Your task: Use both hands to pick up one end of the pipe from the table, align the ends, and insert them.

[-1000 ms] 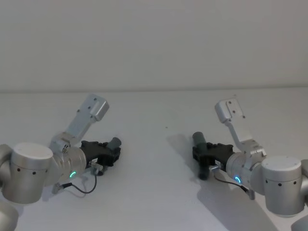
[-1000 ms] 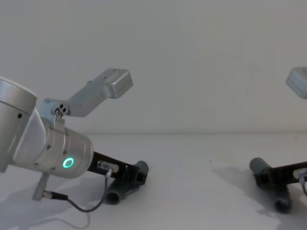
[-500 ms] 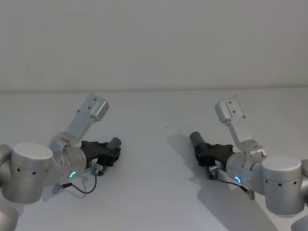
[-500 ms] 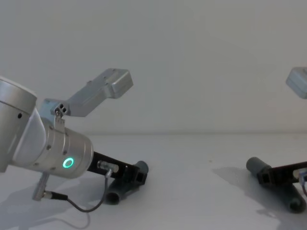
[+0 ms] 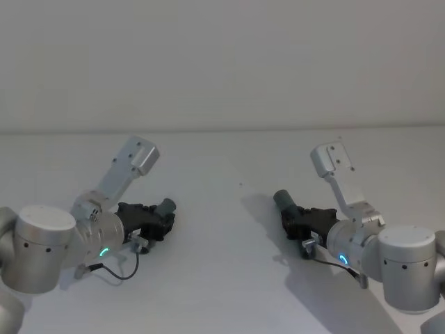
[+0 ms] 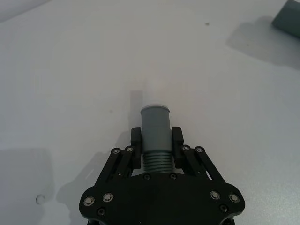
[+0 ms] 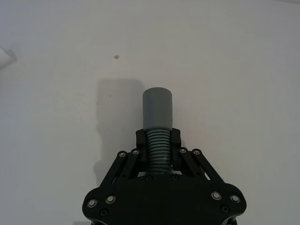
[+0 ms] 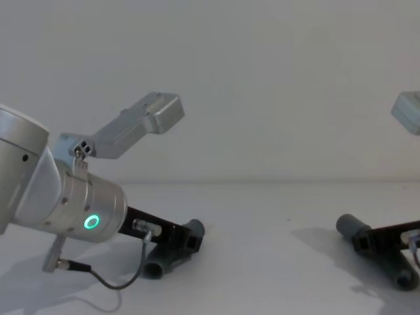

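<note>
White table [image 5: 229, 292] — plain grey wall [image 5: 222, 62] behind

- The plain flat white table [image 5: 222, 285] has a smooth, matt top that takes soft shadows without glare.
- The left dark grey plastic pipe piece [image 6: 155, 123] looks matt, with a smooth sleeve at its far end and fine ridged rings nearer the fingers.
- The right dark grey plastic pipe piece [image 7: 157, 108] has the same dull plastic finish, a smooth sleeve beyond a ribbed stretch.
- The left black two-finger gripper [image 6: 156, 143] and the right black two-finger gripper [image 7: 158, 140] are matt black, with small shiny silver screw heads [image 6: 108, 197] at the link joints.
- The left silver metal arm [image 8: 65, 190] and the right silver metal arm [image 5: 410, 271] have a satin, softly sheened finish.
- The thin black cable [image 8: 115, 286] by the left arm looks smooth and rubbery.
</note>
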Tool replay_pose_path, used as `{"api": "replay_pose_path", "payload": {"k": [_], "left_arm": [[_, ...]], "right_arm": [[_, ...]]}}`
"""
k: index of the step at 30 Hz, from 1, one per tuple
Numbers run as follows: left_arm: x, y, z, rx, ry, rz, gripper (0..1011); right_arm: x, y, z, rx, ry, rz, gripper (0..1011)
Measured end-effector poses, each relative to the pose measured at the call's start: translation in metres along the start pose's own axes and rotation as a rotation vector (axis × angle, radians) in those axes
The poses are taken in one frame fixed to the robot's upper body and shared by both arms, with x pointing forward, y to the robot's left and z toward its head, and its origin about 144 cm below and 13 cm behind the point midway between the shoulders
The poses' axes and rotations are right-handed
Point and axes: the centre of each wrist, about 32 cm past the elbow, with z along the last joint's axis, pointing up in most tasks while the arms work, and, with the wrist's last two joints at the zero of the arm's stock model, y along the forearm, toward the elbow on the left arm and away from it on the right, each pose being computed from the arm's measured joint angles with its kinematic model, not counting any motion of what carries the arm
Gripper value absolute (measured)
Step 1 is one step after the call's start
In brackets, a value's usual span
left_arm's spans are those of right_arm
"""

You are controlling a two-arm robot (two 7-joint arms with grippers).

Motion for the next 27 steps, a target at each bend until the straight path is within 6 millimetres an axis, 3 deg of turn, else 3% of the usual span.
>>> {"api": "replay_pose_path", "payload": {"k": [11, 27], "left_arm": [[0.010, 0.007, 0.008, -0.066, -0.076, -0.081, 341], [0.043, 0.020, 0.030, -0.166, -0.189, -0.271, 341]], "right_arm": [[0.000, 0.000, 0.000, 0.000, 0.000, 0.000, 255], [0.000, 0.000, 0.000, -0.001, 0.000, 0.000, 255]]}}
